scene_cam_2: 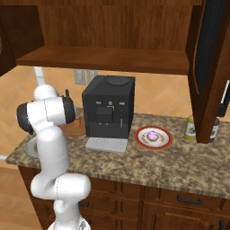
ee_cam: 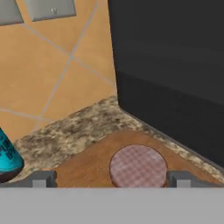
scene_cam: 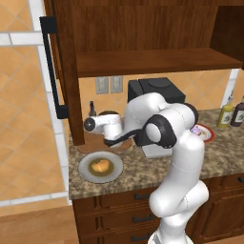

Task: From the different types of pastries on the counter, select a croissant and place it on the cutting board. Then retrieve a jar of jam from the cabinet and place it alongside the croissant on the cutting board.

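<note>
Tool point(ee_cam: 113, 178): jaws stood wide apart, holding nothing.
Jar of jam point(ee_cam: 138, 166): a round reddish top, probably its lid seen from above, stood on the cutting board point(ee_cam: 83, 165) between the tool's tips; this step looked done.
Croissant point(scene_cam: 99, 166): lay on the grey plate point(scene_cam: 84, 167), just in front of the board on the worktop point(scene_cam: 143, 172); transfer to the board outstanding.

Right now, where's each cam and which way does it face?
Left base view: left-rear of the arm, facing forward-down at the counter; arm lower right.
Right base view: behind its right, same counter; arm lower left.
Hand view: on the hand, facing the jar of jam on the cutting board; fingertips at bottom.
Both base views share the coffee machine.
</note>
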